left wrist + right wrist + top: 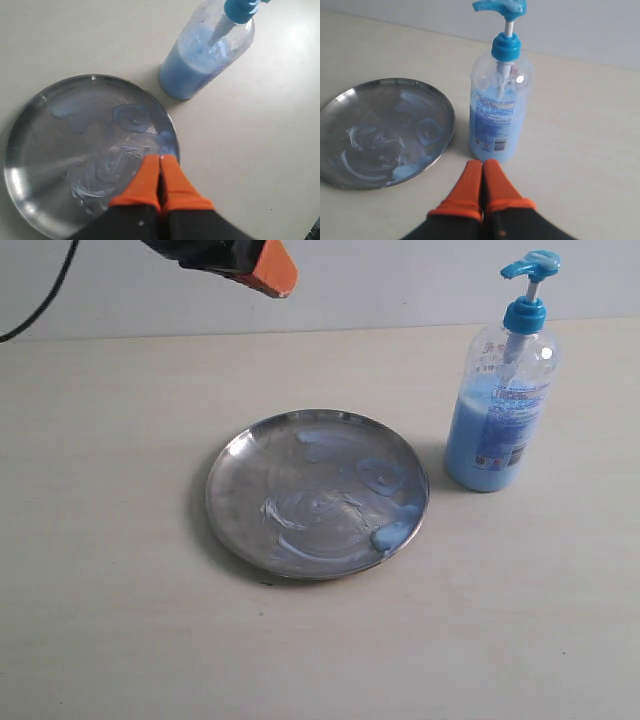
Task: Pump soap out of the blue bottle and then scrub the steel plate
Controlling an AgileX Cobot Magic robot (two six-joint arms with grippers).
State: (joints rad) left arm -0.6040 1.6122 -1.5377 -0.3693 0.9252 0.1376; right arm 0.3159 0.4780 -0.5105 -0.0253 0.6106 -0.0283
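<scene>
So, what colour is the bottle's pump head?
Blue pump head, clearest in the right wrist view.

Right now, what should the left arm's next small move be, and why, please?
Probably lower the shut left gripper onto the steel plate to rub the soap blob; the middle is smeared, but that blob sits thick by the rim.

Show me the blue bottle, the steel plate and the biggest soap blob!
blue bottle [510, 420]: exterior view, on its printed label.
steel plate [232, 502]: exterior view, bare metal by the left rim.
soap blob [392, 535]: exterior view, middle of the blob.
</scene>
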